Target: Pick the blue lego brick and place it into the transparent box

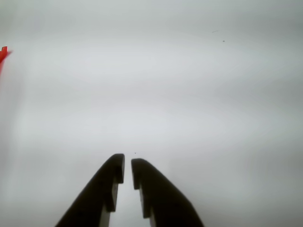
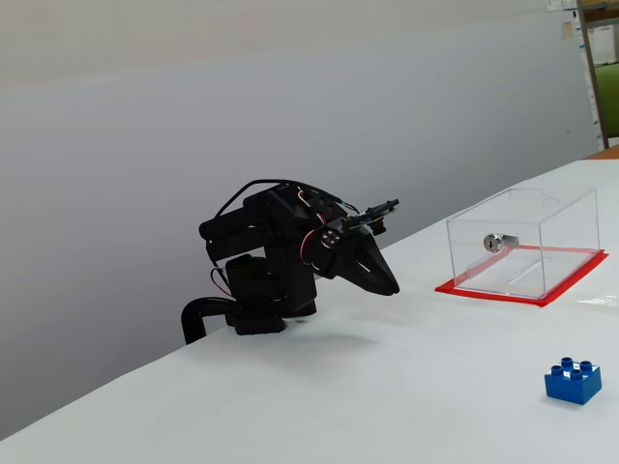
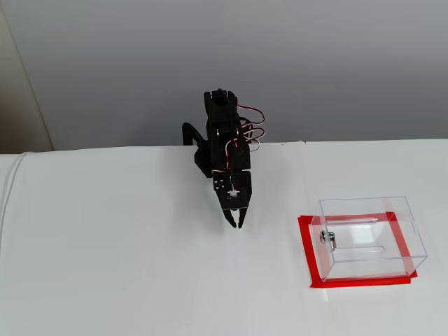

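Here the gripper (image 1: 128, 170) is seen in the wrist view with its two fingers drawn nearly together, only a thin slit left between the tips, and nothing held in it. In a fixed view the arm (image 2: 280, 256) is folded low over its base, and the gripper (image 2: 390, 288) is pointed down and forward at the table (image 2: 387, 387), close above it.

The box (image 2: 522, 242) is taken as the landmark. It is stood on its red base, a silver lock (image 2: 500, 242) set in the wall that faces the gripper, and it is empty. In a fixed view the gripper (image 3: 236, 222) is found to the left of the box (image 3: 367, 238), apart from it, with bare table between.

The brick (image 2: 573, 380) is shown only in a fixed view: it lies on the table in front of the box, nearer that camera, well apart from it, studs up. It is missed by the wrist view and falls outside the other fixed view, presumably below its lower edge.

The coming move is judged to turn on this: the brick lies beyond the gripper's tips and off to the box's side, farther out than the box's near corner. Its long axis seems to run roughly across that view, though this cannot be settled. The fingers would need to be spread before any descent.
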Controlling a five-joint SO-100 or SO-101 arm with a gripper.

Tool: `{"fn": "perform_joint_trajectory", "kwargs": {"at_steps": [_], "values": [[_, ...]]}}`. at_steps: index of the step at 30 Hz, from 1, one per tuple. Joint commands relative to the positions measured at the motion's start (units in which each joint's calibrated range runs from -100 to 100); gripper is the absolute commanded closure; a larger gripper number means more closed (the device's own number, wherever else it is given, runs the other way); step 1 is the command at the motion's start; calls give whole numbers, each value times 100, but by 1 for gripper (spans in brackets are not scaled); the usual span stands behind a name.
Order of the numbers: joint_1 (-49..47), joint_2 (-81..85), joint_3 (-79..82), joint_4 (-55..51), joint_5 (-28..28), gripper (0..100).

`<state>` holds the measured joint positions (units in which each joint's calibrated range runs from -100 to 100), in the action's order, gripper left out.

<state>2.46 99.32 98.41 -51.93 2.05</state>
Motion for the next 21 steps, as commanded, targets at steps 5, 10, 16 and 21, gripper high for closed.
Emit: {"fn": "perform_joint_trajectory", "kwargs": {"at_steps": [5,10,16,21], "values": [[-915,8,5,-81,35,98],[-1418,0,-4,-90,35,98],[-649,-9,-347,-90,45,98],[845,-9,-809,-90,51,98]]}}
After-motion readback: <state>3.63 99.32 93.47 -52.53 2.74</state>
